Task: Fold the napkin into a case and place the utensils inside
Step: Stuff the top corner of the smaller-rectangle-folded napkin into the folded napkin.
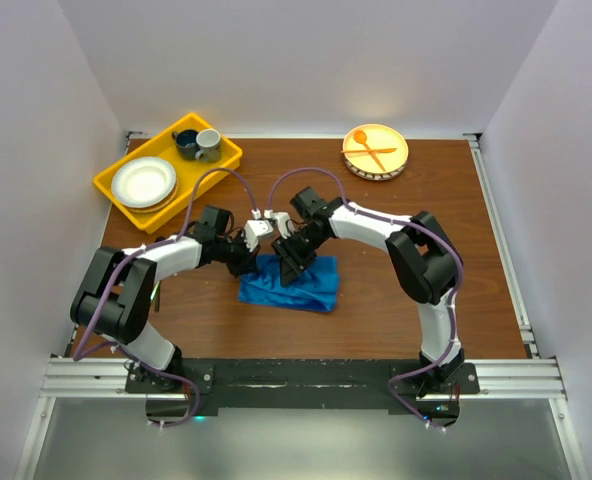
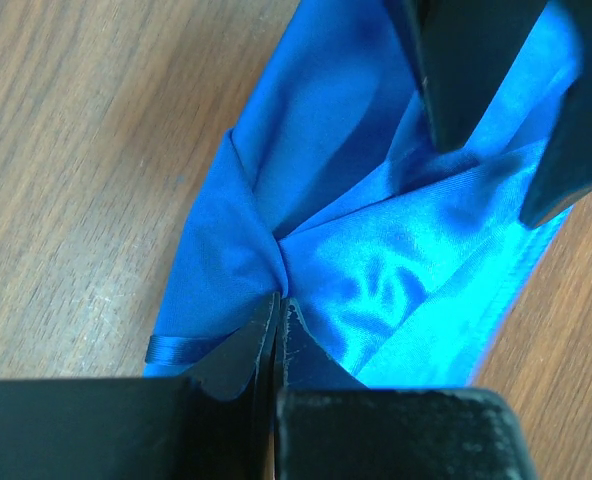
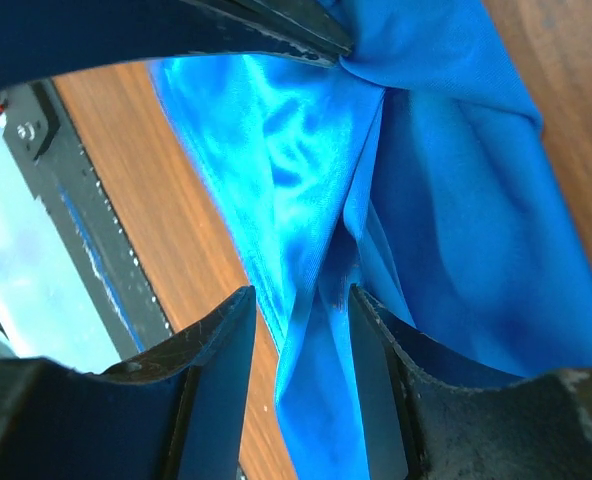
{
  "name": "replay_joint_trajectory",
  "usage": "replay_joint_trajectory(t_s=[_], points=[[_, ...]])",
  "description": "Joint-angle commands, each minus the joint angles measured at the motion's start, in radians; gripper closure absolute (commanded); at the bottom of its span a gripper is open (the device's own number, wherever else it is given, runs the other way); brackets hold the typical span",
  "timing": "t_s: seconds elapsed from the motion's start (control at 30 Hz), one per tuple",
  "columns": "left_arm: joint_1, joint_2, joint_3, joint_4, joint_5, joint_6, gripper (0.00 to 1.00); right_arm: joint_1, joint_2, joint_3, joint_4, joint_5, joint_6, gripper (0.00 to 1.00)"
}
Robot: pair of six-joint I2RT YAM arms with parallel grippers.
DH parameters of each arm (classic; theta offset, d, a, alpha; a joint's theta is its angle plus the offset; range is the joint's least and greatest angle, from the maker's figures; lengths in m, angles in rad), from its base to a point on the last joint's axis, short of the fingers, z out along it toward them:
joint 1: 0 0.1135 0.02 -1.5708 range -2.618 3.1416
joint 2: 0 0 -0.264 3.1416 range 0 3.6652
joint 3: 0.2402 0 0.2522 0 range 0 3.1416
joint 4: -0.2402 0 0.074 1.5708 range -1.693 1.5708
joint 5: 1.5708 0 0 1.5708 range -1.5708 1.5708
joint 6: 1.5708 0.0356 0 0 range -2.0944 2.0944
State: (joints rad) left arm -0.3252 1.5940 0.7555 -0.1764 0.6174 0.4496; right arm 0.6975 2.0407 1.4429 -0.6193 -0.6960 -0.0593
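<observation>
Nearest me is the black rail [image 1: 296, 378] w/ both arm bases bolted on. Just past it, on the wood table [image 1: 476, 200], lies the napkin [image 1: 311, 290]. It's bright blue, shiny, bunched into a rough oblong rather than flat, approx mid-table btwn the two arms. Both arms bend inward & meet over its far-left part.

L gripper [image 2: 279, 310]: jaws pressed together, pinching a small gathered tuck of cloth right at the tips. Creases fan out from that pinch.

R gripper [image 3: 301, 300]: jaws apart, straddling a raised ridge of the blue fabric that runs up btwn them. Can't tell if the pads actually press it. The 2 grippers sit close, nearly tip to tip, on the same patch of cloth.

Farther back on the left is a yellow tray [image 1: 231, 152]. It holds a white plate [image 1: 143, 182] at its near end, plus a dark blue mug [image 1: 186, 142] & a grey mug [image 1: 208, 143] side by side at the far end.

Back right, near the far edge, sits a round yellow plate [image 1: 388, 138] w/ an orange spoon [image 1: 360, 137] & orange fork [image 1: 384, 151] crossed on it, well apart from the napkin.
</observation>
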Motion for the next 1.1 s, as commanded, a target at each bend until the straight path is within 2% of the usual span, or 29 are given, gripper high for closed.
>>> replay_joint_trajectory(t_s=[0.0, 0.3, 0.47, 0.6, 0.7, 0.83, 1.07], points=[[0.006, 0.026, -0.001, -0.031, -0.021, -0.002, 1.00, 0.030, -0.037, -0.018, 0.128, 0.003, 0.049, 0.53], [0.009, 0.026, -0.001, -0.035, -0.019, 0.005, 1.00, 0.030, -0.085, -0.036, 0.093, -0.003, 0.007, 0.49], [0.015, 0.023, -0.002, -0.038, -0.019, 0.012, 1.00, 0.031, -0.241, -0.185, 0.194, 0.036, -0.030, 0.44], [0.018, 0.024, -0.001, -0.044, -0.018, 0.017, 1.00, 0.030, -0.330, -0.268, 0.248, 0.101, -0.155, 0.44], [0.021, 0.029, 0.002, -0.046, -0.016, 0.018, 1.00, 0.034, -0.356, -0.269, 0.273, 0.130, -0.214, 0.44], [0.029, 0.035, 0.007, -0.049, -0.013, 0.014, 1.00, 0.094, -0.393, -0.306, 0.340, 0.162, -0.273, 0.48], [0.040, 0.049, 0.018, -0.060, -0.004, 0.017, 1.00, 0.223, -0.406, -0.383, 0.568, 0.283, -0.296, 0.52]])
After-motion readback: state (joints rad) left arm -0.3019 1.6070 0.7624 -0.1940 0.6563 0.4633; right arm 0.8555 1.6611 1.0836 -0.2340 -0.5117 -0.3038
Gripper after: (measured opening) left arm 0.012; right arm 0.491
